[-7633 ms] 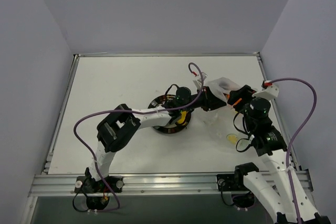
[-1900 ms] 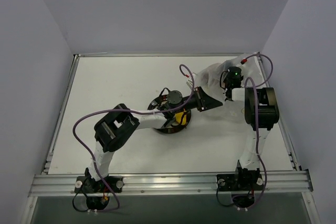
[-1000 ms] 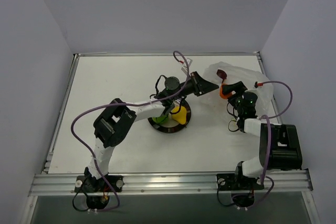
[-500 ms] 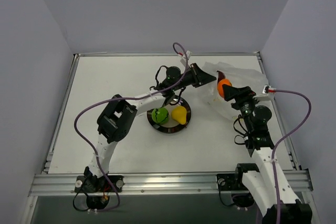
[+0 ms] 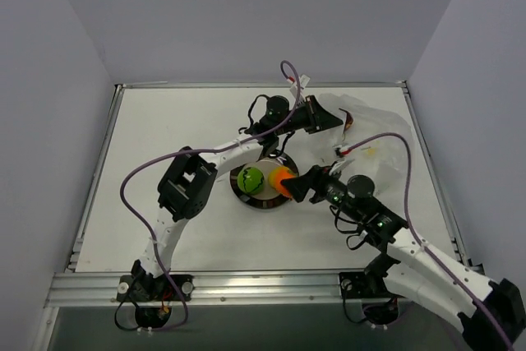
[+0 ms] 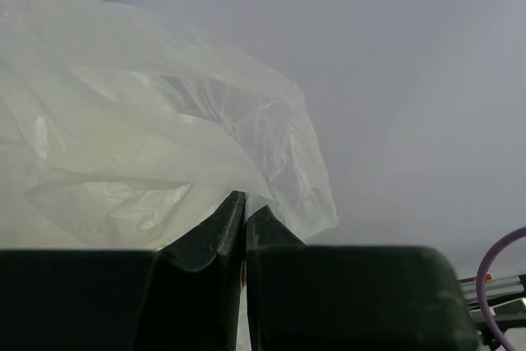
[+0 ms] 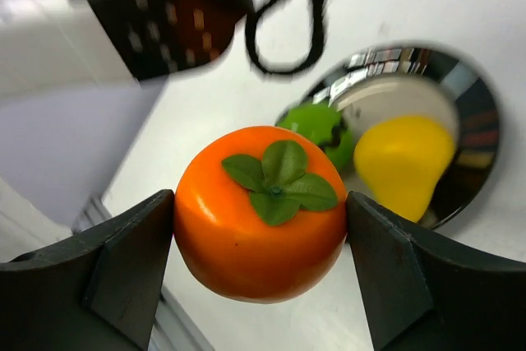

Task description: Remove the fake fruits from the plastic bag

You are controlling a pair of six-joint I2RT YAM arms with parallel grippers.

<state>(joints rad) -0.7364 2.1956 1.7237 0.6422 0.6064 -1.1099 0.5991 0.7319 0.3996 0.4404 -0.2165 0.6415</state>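
Note:
My right gripper (image 7: pixel 260 223) is shut on the orange fruit (image 7: pixel 260 213), which has a green leaf top, and holds it high above the metal plate (image 7: pixel 472 133). In the top view the orange fruit (image 5: pixel 280 181) is over the plate's (image 5: pixel 261 202) right side, with my right gripper (image 5: pixel 289 183) around it. The green ball (image 5: pixel 250 179) and the yellow fruit (image 7: pixel 403 163) lie on the plate. My left gripper (image 6: pixel 244 207) is shut on an edge of the plastic bag (image 6: pixel 140 162) and holds it up. The bag (image 5: pixel 374 137) lies at the back right, held there by my left gripper (image 5: pixel 337 123).
The table's right rail (image 5: pixel 430 170) runs close behind the bag. The left arm (image 5: pixel 222 154) arches over the plate's far side. A purple cable (image 5: pixel 378 141) of the right arm loops over the bag.
My right gripper has carried the orange fruit from beside the bag leftward to above the plate's right side. The left gripper keeps holding the bag, slightly shifted.

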